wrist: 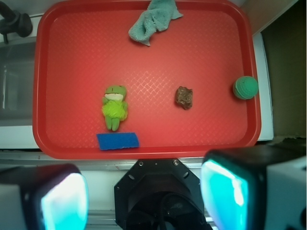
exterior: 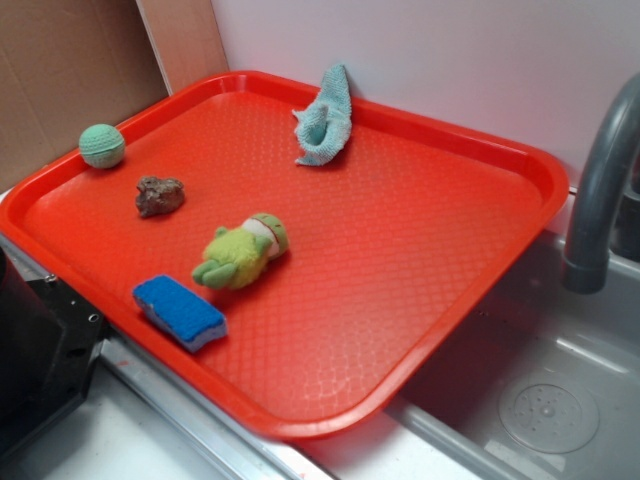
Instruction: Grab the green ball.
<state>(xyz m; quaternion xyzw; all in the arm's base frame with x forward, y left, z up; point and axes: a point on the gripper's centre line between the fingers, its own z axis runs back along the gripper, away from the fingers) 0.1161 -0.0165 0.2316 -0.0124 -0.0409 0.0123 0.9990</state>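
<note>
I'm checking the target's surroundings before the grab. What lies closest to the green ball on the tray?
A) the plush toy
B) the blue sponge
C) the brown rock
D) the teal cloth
C: the brown rock lies nearest the green ball, apart from it, on the red tray.

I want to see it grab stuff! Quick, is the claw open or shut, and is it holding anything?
Claw: open and holding nothing. The small mint-green ribbed ball sits on the red plastic tray, away from the claw.
</note>
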